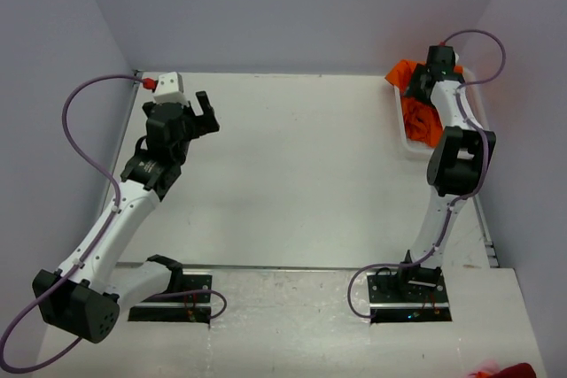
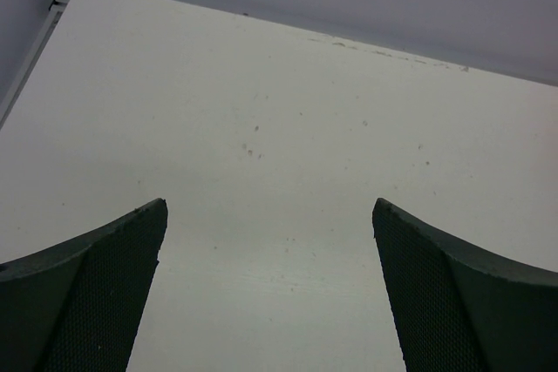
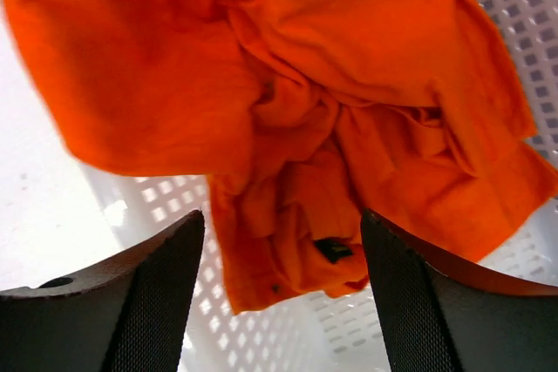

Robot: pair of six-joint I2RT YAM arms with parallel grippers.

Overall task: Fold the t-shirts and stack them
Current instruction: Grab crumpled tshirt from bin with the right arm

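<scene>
Crumpled bright orange t-shirts lie bunched in the white basket at the table's far right; one hangs over the basket's far rim. My right gripper hangs over the basket, open, with the orange cloth just ahead of its fingers and a small dark tag showing between them. It holds nothing. My left gripper is open and empty above the bare white table at the far left; its wrist view shows only the tabletop between its fingers.
The white perforated basket stands against the right wall. Grey walls close in the table on the left, back and right. A bit of red-orange cloth shows at the near right corner, off the table.
</scene>
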